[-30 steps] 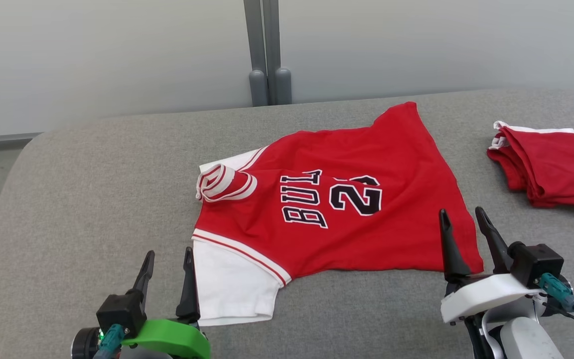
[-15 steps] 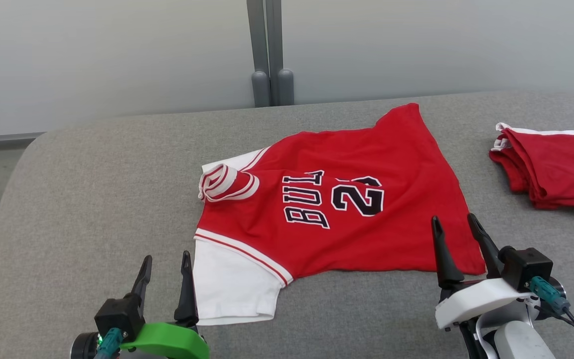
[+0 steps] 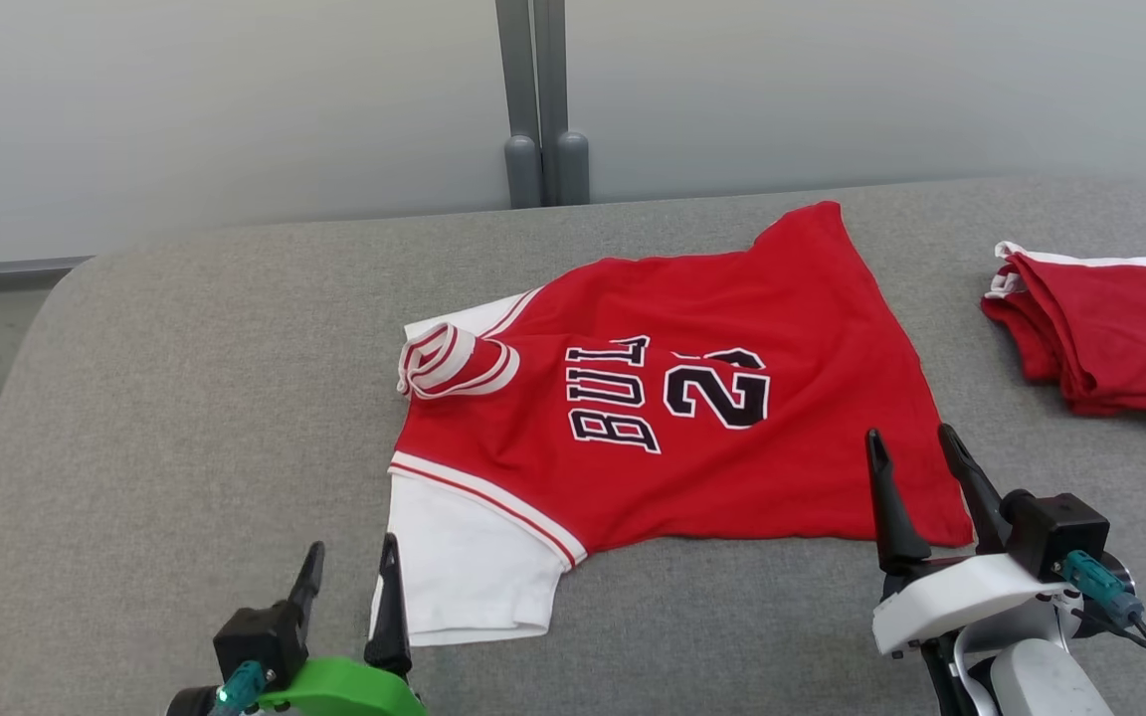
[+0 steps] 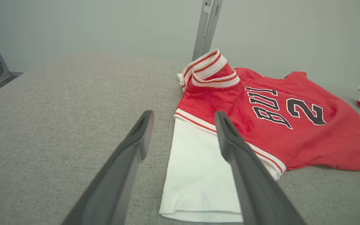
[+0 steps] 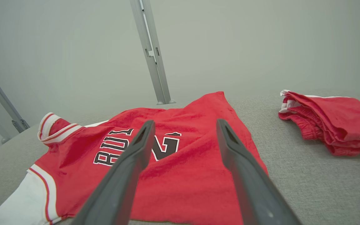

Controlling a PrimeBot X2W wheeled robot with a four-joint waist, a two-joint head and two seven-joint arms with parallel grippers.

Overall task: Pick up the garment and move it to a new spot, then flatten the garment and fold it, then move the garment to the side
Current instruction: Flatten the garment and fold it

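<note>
Starting nearest, the left gripper is seen with jaws spread wide and empty, just beside the white sleeve. The right gripper, likewise open and empty, is poised by the near hem corner. The garment is laid crosswise on the grey table ahead, collar leftward, so each end is judged nearest its own arm.

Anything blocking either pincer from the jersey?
Nothing visible stands before the jersey. Left pincer is open beside its white sleeve, right pincer open near its hem; only bare grey table between. Folded red garment lies apart, far right.
</note>
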